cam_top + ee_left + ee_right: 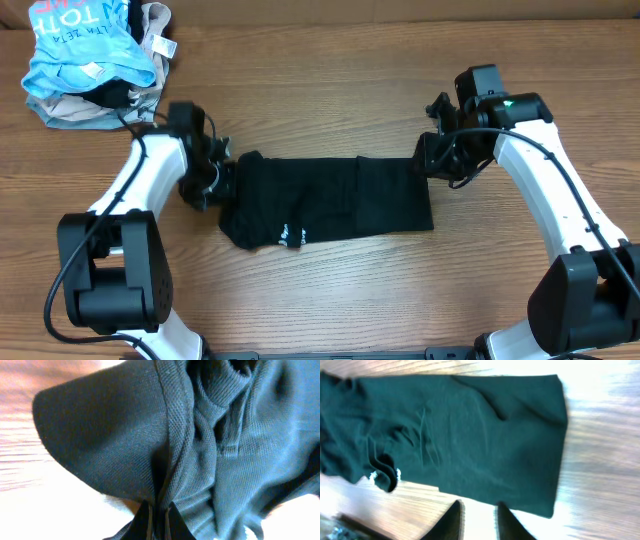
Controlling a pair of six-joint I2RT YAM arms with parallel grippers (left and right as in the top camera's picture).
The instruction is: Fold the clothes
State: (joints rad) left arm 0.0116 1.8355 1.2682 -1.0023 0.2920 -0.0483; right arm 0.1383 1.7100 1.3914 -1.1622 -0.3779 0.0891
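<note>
T-shirt, black, long band; left pincer tight on it, right pincer ajar, empty.

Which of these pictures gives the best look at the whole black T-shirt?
The overhead view: the soft black short-sleeved T-shirt lies as one long folded strip, almost wholly visible. The left wrist view shows only bunched fabric close up; the right wrist view shows most of the strip, one end cut off.

The table is viewed straight down from overhead, at a distance, a wide stretch taken in. The black T-shirt at frame centre is shared by all views: it is seen very close from the left wrist, farther off from the right wrist.
</note>
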